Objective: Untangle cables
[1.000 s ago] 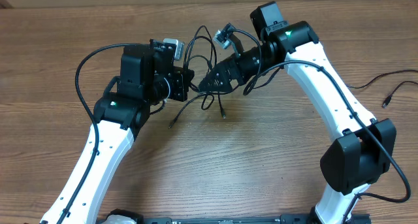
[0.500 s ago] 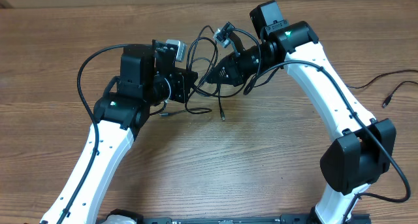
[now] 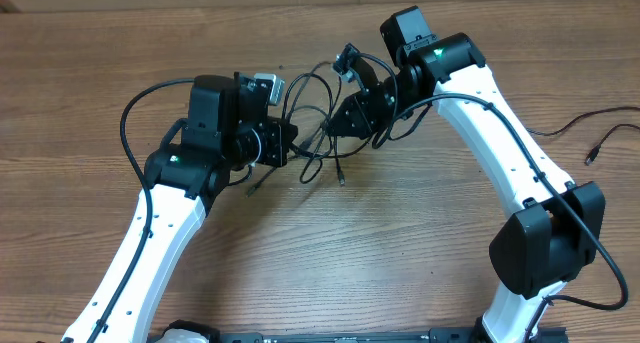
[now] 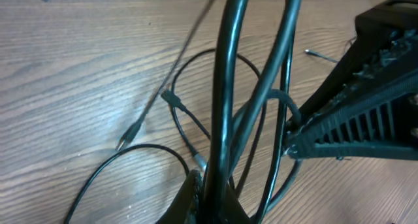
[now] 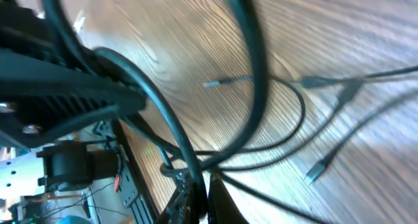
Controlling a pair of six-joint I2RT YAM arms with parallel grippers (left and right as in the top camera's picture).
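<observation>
Broadly, over the far middle of the wooden table (image 3: 400, 273), the left gripper (image 3: 287, 143) and the right gripper (image 3: 338, 121) are set close together. Each is clenched on the cables (image 3: 312, 103), which are held lifted between them as a looped bundle with loose plug ends (image 3: 341, 179) trailing to the wood. If the grippers are drawn apart while loops are crossed, a knot could be tightened, or a thin cord could be pulled from the jaws or strained at its plug.

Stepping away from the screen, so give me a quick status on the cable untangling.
Left gripper, right gripper shut on cables. Cables span between them, loops tangled. Loose cord lies apart, far right.
</observation>
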